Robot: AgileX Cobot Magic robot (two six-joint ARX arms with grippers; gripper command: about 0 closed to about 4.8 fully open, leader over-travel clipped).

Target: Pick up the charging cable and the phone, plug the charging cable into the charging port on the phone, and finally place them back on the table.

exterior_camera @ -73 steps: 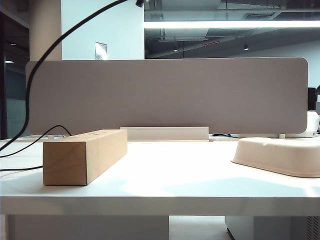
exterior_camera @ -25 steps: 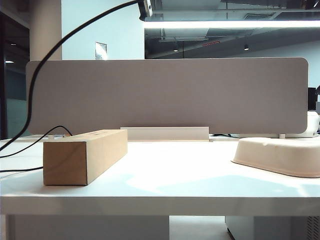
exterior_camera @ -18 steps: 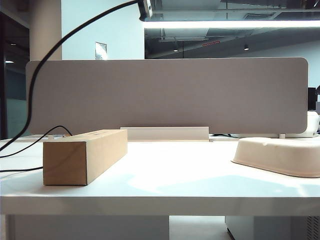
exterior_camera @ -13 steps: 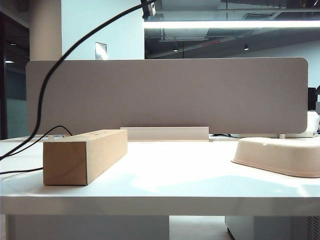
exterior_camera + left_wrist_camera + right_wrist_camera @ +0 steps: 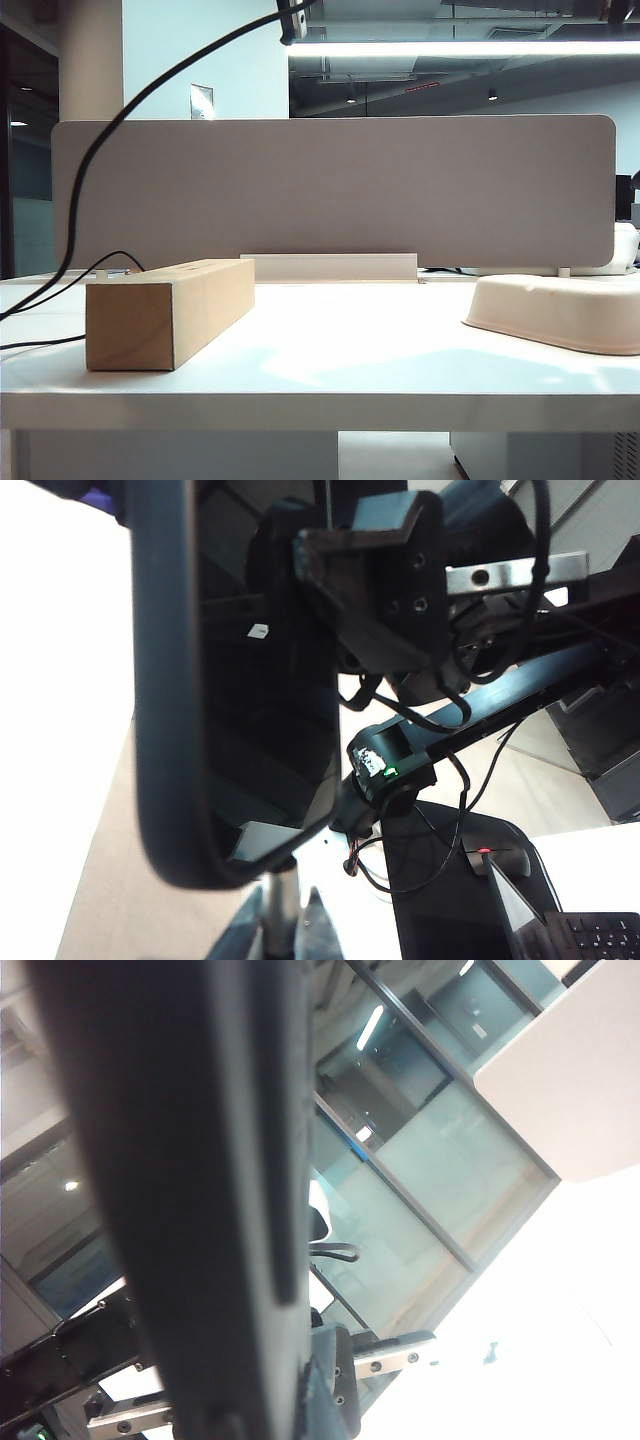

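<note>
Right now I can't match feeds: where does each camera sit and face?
Exterior: low at the table edge, facing the divider; no arm clearly shows, only the cable.
Left wrist: on the left arm, looking past the left hand at the phone.
Right wrist: on the right arm, past the right hand, phone edge-on.
Shared: both wrists see the phone.

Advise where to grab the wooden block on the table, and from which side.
Pinch the wooden block across its long side faces at mid-length, from above: it lies flat on the table, top unobstructed. Both are busy aloft: left end effector shut on the charging cable, right end effector shut on the phone.
</note>
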